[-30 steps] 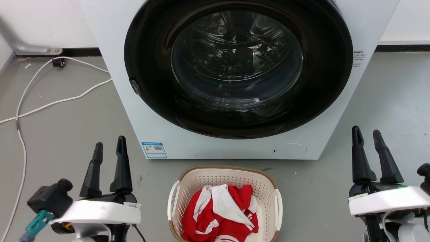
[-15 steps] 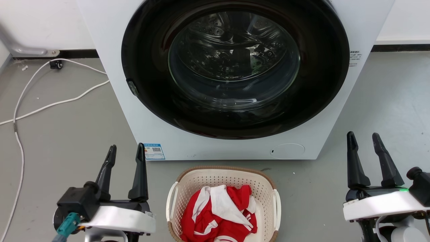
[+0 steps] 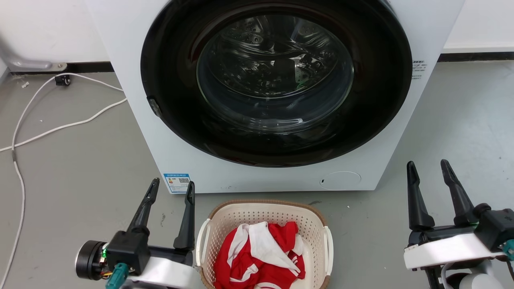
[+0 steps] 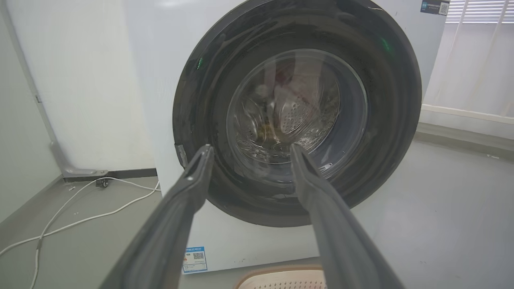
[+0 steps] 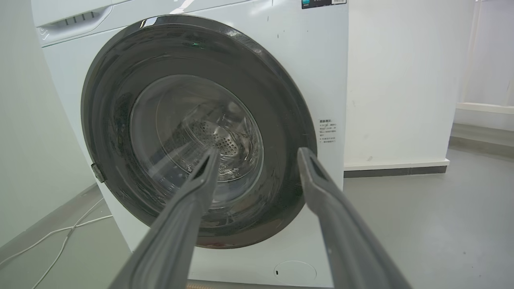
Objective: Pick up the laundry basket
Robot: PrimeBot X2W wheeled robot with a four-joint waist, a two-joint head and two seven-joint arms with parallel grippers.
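The cream laundry basket (image 3: 241, 214) with a brown rim stands on the floor in front of the washer, holding red and white clothes (image 3: 261, 259). A strip of its rim (image 4: 281, 279) shows at the bottom of the left wrist view. My left gripper (image 3: 172, 188) is open just left of the basket, its inner finger close to the left handle (image 3: 199, 241). My right gripper (image 3: 427, 167) is open, well right of the basket and apart from the right handle (image 3: 330, 249). Both grippers (image 4: 249, 150) (image 5: 257, 154) are empty and point at the washer door.
The white washer (image 3: 184, 160) with its shut dark round door (image 3: 277, 80) stands right behind the basket. White cables (image 3: 60, 124) trail over the grey floor at the left. A wall runs behind, and open floor lies to the right of the washer.
My left gripper has swung rightward, from well left of the basket to right beside its left handle. The right gripper has edged slightly left and down the picture.
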